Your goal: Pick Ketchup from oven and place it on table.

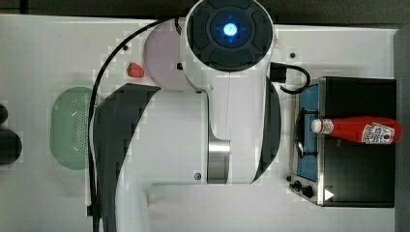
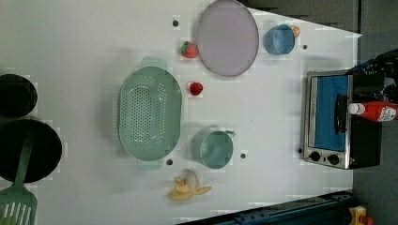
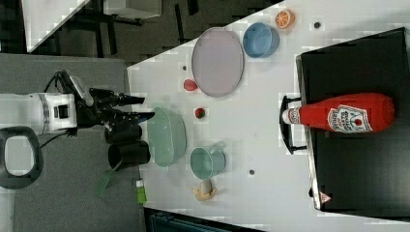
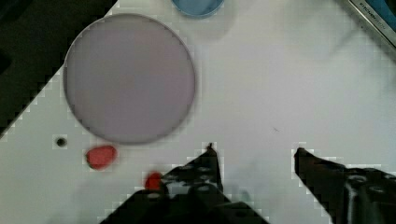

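Ketchup bottle (image 3: 345, 116): lies on its side on the black top of the toaster oven (image 3: 358, 169), not inside it; nothing touches it.
Long axis: runs across the oven top from back to front, parallel to the right view's horizontal.
Pointing: white cap (image 3: 291, 116) faces the oven's front edge, overhanging just above the door handle (image 3: 286, 123); the broad base faces the rear.
Bearing from pincer: in the right view the pincer (image 3: 138, 108) hangs on the far side of the scene, well apart from the bottle, with the green colander (image 3: 167, 137), a strawberry (image 3: 199, 113) and bare white surface (image 3: 261, 96) between. The cap end is the end nearer the pincer.
Pincer state: fingers (image 4: 208, 165) stand moderately apart with nothing between them; it holds nothing.
Below the pincer: the wrist view shows white surface, the lilac plate (image 4: 130, 77) and a blue bowl (image 4: 197, 5) beyond.
Judgement: pick not begun. The arm must cross the rest of the surface towards the oven, and the jaws probably should close across the bottle's slim body, square to its long axis.
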Robot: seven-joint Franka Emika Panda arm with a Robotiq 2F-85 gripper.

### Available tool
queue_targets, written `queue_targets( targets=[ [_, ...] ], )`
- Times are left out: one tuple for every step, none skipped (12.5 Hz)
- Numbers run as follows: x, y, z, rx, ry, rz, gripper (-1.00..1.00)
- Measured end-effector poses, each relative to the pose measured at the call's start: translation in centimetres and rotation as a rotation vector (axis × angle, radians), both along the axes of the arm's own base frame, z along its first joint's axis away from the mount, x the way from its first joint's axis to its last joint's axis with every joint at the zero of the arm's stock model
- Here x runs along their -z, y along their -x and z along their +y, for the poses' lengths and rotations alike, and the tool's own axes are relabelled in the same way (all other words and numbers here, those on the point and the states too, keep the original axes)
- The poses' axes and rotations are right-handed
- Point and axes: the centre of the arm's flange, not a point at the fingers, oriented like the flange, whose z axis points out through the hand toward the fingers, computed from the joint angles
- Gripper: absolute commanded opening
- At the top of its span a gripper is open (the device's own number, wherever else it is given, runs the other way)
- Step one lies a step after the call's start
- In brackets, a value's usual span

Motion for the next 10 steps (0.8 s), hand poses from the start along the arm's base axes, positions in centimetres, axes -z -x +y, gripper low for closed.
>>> queue_targets(
  targets=[
    [0.5, 4.0, -0.2, 0.017, -0.005, 0.107, 0.58],
    [-0.4, 8.2, -0.6, 0.030, -0.009, 0.184, 0.80],
    [-2.5, 11.4, -1.1, 0.046, -0.016, 0.190, 0.98],
    [-5.5, 13.7, -1.5, 0.053, -0.023, 0.134, 1.00],
    [-9.0, 15.3, -1.8, 0.057, -0.027, 0.049, 1.00],
    [-12.4, 16.4, -2.3, 0.064, -0.022, -0.043, 1.00],
    [-15.0, 16.7, -3.3, 0.083, -0.025, -0.139, 1.00],
    [-16.3, 16.4, -4.5, 0.106, -0.019, -0.216, 1.00],
    [-16.3, 15.8, -5.7, 0.127, -0.020, -0.235, 1.00],
    [-14.7, 14.9, -7.2, 0.155, -0.031, -0.199, 1.00]
  ],
)
